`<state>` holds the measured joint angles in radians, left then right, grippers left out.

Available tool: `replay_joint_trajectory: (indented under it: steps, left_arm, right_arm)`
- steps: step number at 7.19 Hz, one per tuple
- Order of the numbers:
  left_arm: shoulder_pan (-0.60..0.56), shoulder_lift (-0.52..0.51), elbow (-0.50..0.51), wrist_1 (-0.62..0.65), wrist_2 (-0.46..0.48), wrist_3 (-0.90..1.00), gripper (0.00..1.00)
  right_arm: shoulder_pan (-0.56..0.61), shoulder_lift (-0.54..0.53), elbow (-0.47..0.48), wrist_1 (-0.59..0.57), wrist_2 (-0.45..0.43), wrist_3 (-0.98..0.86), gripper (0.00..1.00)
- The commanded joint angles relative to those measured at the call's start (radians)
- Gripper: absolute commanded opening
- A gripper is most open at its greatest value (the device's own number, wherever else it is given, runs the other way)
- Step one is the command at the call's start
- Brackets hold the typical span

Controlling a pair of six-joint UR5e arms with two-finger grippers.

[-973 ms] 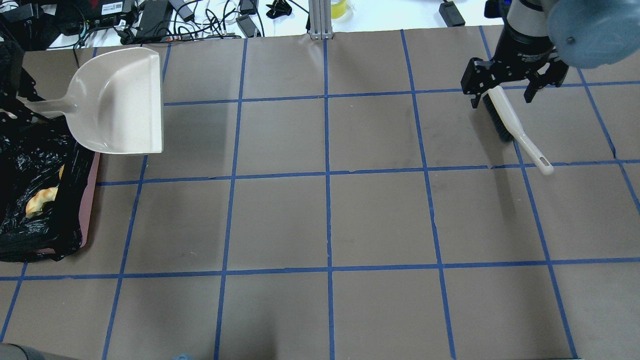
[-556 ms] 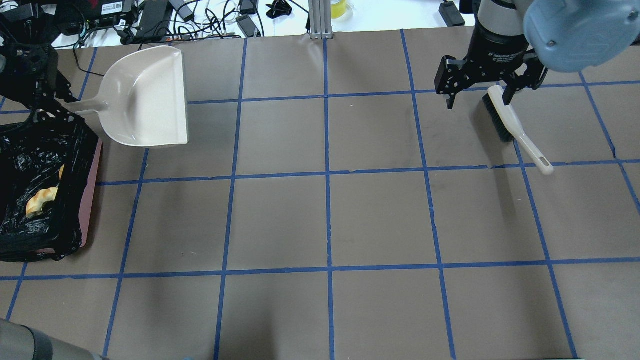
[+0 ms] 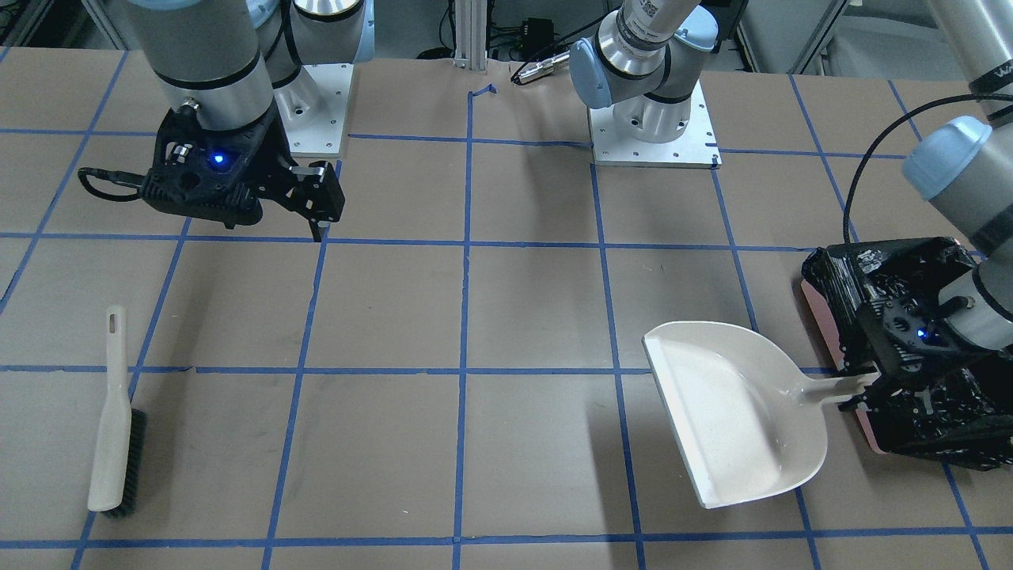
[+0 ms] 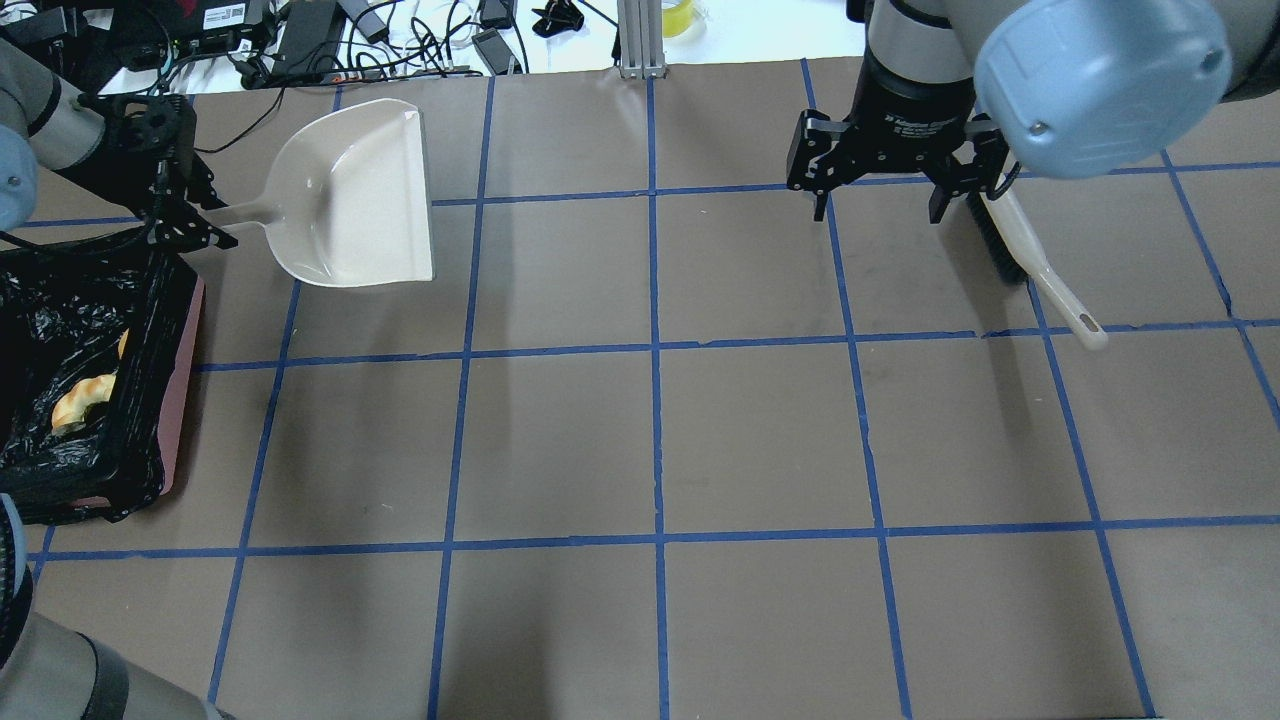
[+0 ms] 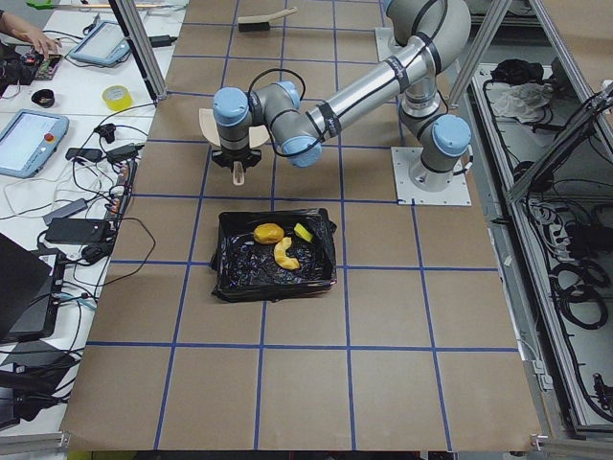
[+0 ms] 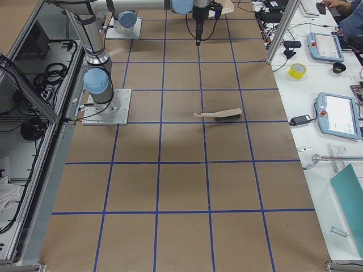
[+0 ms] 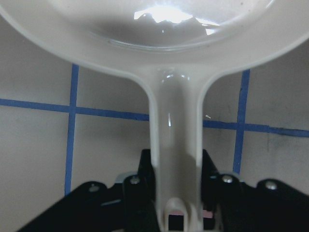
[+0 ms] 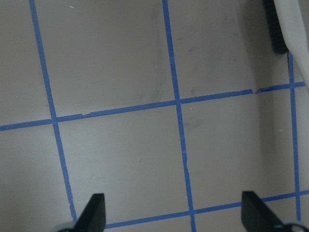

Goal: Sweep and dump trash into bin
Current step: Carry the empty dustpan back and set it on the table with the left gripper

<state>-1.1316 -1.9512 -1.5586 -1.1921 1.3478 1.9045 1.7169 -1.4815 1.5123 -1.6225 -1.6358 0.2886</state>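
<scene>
1. Trash [image 5: 283, 252]: all three pieces lie inside the bin [image 4: 186, 390], which stands at the left end of the bench [image 4: 760, 430].
2. Left gripper [image 4: 212, 228]: the fingers are clamped on the handle of the dustpan [image 4: 350, 200]. The pan is empty, just beyond the bin and apparently raised (shadow beneath).
3. Right gripper [image 4: 878, 208]: the fingers are spread wide and empty, high above the table and away from the brush [image 4: 1030, 262], which lies flat.
4. Judged step: set the dustpan down. Lower it level and release only once it rests.
5. Orientation: the bin's long axis runs from robot side to operator side. The dustpan's runs across the bench, mouth toward centre, handle toward the left gripper.
</scene>
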Motion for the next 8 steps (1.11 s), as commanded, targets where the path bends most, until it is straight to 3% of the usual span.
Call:
replay_joint_trajectory:
  steps: [1, 4, 6, 8]
  left_arm:
    - [-0.031, -0.021, 0.0, 0.037, 0.008, -0.024, 0.06]
    - [-0.033, -0.064, 0.002, 0.104, 0.004, -0.025, 0.06]
    - [-0.046, -0.095, 0.049, 0.108, 0.004, -0.027, 0.06]
    - [-0.063, -0.115, 0.057, 0.111, -0.001, -0.03, 0.06]
  right_arm:
    - [0.044, 0.009, 0.005, -0.03, -0.001, 0.057, 1.0]
    - [0.052, -0.003, 0.002, -0.04, 0.001, 0.049, 1.0]
    - [0.03, -0.014, 0.002, -0.046, 0.103, -0.145, 1.0]
    - [-0.053, -0.039, 0.002, -0.043, 0.108, -0.24, 1.0]
